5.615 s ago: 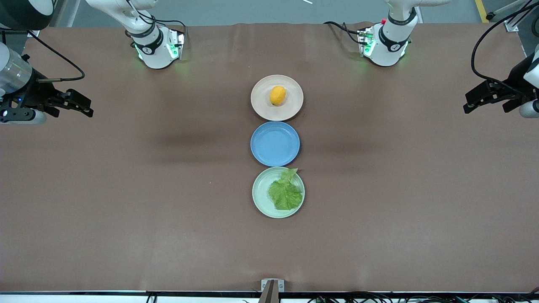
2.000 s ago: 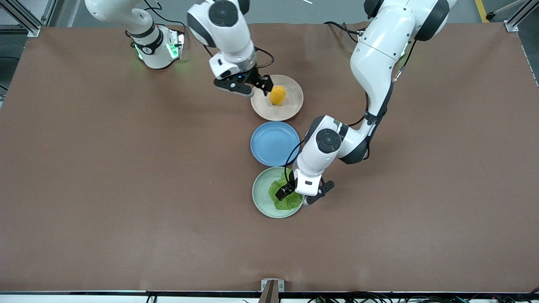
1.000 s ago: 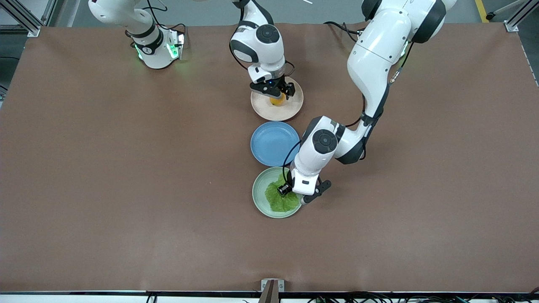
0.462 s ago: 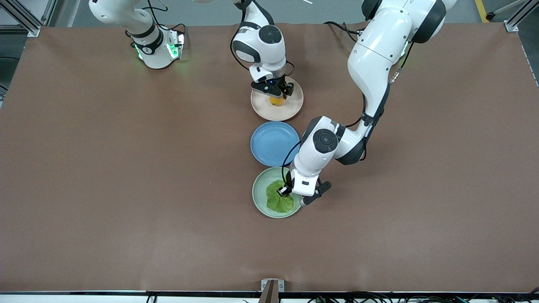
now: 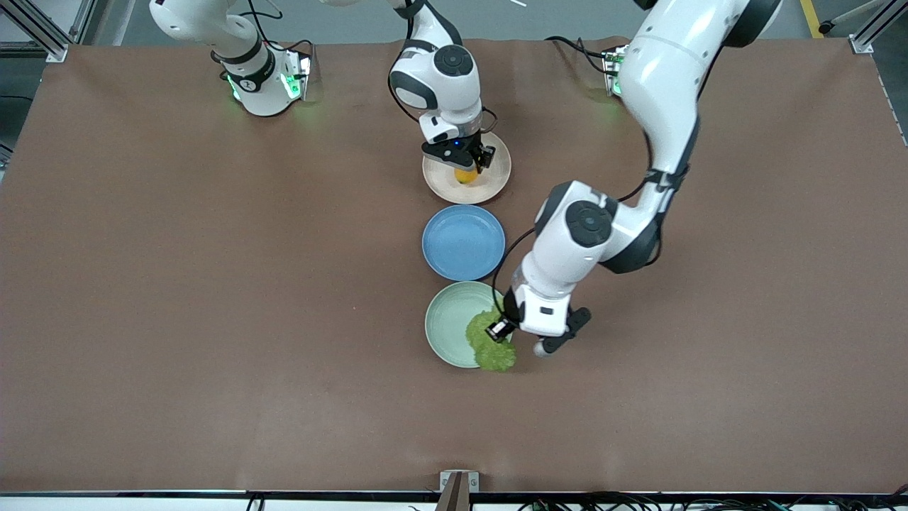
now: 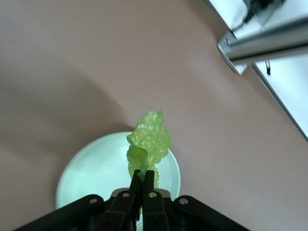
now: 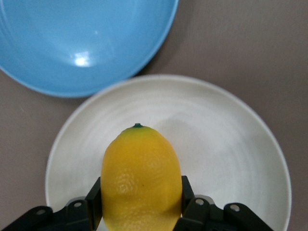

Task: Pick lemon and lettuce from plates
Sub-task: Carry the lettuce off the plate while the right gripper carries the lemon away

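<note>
My left gripper (image 5: pixel 505 328) is shut on the middle of the lettuce (image 5: pixel 491 344), a crinkled green leaf that hangs over the rim of the mint green plate (image 5: pixel 447 323). In the left wrist view the leaf (image 6: pixel 148 144) stands out from the closed fingers (image 6: pixel 143 185) above the plate (image 6: pixel 91 173). My right gripper (image 5: pixel 462 162) is shut on the lemon (image 5: pixel 465 174) over the beige-pink plate (image 5: pixel 493 184). In the right wrist view the lemon (image 7: pixel 141 178) sits between the fingers (image 7: pixel 188 192), over the plate (image 7: pixel 226 144).
A blue plate (image 5: pixel 463 242) lies between the two task plates, in a row across the table's middle; its rim also shows in the right wrist view (image 7: pixel 86 43). The brown table (image 5: pixel 213 284) spreads wide toward both arms' ends.
Both arms came in from the table's ends and closed on lemon and lettuce. In the last half second the left gripper lifted and dragged the leaf toward the plate's rim.
</note>
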Tool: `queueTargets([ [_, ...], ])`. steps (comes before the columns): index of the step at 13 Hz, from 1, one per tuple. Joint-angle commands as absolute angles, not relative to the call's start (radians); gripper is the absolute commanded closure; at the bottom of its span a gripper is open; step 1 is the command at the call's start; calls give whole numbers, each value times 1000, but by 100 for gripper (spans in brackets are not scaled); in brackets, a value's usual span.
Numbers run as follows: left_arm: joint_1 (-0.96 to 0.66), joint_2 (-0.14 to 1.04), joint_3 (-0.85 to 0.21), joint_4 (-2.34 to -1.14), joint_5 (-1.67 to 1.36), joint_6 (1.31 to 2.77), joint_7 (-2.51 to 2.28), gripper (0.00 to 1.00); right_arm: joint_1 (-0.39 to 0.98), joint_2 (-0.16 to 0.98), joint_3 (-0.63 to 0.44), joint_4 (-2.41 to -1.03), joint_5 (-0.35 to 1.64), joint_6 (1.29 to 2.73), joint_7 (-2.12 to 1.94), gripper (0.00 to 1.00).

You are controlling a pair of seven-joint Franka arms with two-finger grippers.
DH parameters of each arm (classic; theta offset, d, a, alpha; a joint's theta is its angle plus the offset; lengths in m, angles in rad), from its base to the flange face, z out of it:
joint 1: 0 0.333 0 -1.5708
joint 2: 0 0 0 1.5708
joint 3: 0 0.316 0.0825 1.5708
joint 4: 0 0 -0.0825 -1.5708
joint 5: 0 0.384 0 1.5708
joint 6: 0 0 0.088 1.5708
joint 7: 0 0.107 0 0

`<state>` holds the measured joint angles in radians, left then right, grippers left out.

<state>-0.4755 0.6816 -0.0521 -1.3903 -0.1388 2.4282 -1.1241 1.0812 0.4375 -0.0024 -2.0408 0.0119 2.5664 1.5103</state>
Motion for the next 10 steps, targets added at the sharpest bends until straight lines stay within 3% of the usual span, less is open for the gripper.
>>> queueTargets([
  [1, -375, 557, -99, -1527, -130, 2391, -1066, 100, 961, 295, 0, -2063, -11, 2423, 1364, 100],
  [5, -137, 392, -239, -1786, -130, 2396, -876, 99, 729, 186, 0, -2089, -11, 2300, 990, 100],
  [10, 37, 316, -311, -2023, -130, 2472, -787, 98, 419, 184, 0, -2144, -11, 2309, 516, 100],
])
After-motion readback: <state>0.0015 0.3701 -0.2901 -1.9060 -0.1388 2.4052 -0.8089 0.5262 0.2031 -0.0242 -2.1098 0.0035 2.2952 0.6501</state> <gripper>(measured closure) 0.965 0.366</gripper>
